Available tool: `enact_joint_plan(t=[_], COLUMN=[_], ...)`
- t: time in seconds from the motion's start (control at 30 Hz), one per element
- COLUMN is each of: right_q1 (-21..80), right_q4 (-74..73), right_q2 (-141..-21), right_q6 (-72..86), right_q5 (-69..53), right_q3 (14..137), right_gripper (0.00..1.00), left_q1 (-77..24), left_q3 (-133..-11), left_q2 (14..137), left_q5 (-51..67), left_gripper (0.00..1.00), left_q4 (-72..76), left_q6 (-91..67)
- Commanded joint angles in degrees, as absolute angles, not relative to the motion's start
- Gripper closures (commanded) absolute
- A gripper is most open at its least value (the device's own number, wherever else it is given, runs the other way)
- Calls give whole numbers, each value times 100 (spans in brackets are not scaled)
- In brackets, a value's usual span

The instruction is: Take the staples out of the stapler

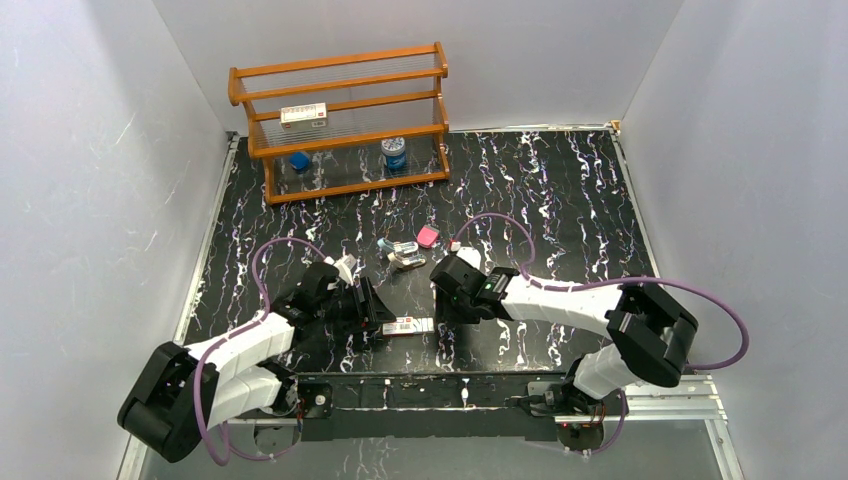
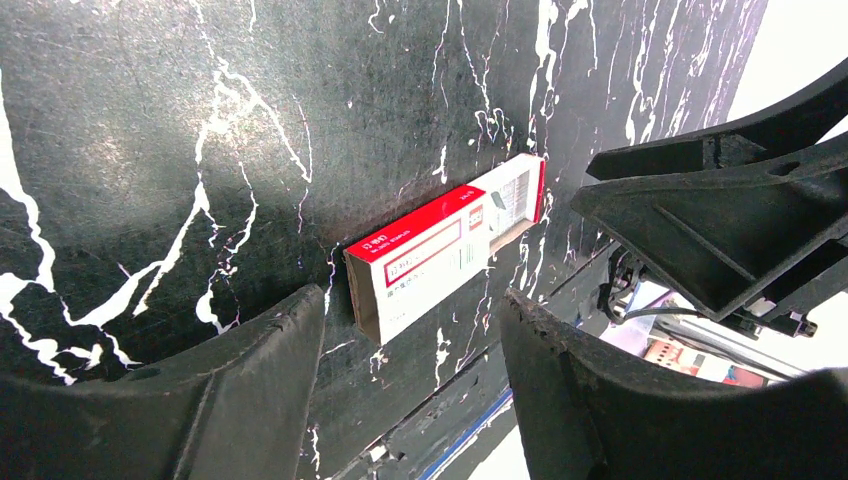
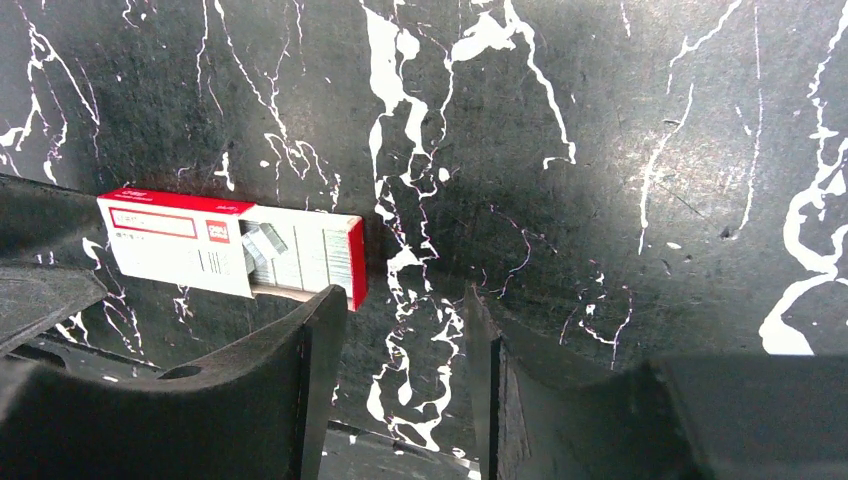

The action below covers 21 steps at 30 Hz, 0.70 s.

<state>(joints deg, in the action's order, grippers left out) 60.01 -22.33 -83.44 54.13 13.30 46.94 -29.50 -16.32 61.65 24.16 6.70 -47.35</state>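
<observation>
Black fingers (image 2: 230, 400) of our left end effector (image 2: 412, 310) fill the bottom of the left wrist view. They are spread wide and nothing is pinched between them. Past them we see a flat white box (image 2: 440, 255) with a red label, lying on the black surface (image 1: 550, 200) with white streaks. Our right end effector (image 3: 405, 300) is released too, with only bare surface in the gap between its fingers (image 3: 250, 400). From that side we see the box has its tray slid partly out, and little silver staples (image 3: 262, 245) sit inside it. From above, the box lies near the front edge, between our two end effectors, just beside the left one. The stapler (image 1: 405, 255) is farther back, past both end effectors. It is small and light blue, and some silver metal shows on it. It lies on the surface and neither end effector touches it. A small pink block (image 1: 427, 236) sits just beside it. At the back left stands a wooden shelf (image 1: 340, 120) with a few small things on it.
</observation>
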Motion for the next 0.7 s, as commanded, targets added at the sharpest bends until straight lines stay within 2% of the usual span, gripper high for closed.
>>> enact_joint_plan(t=[0.0, 0.2, 0.4, 0.67], right_q1=[5970, 5970, 5967, 5961], right_q4=[-2172, -2057, -2292, -2331], right_q2=[-8147, -8280, -8545, -8785], right_q6=[5630, 5599, 5651, 5675], right_q5=[1520, 1364, 1448, 1454], right_q3=[4670, 4640, 4814, 4781], right_gripper=[44, 46, 55, 55], left_q1=[-2979, -2979, -2979, -2979], left_q3=[-1725, -1719, -1863, -1845], left_q2=[6130, 6213, 6476, 6276], left_q5=[2289, 2382, 2523, 2402], left_gripper=[37, 38, 43, 43], left_q4=[344, 354, 286, 255], left_q6=[-4567, -4491, -4357, -4391])
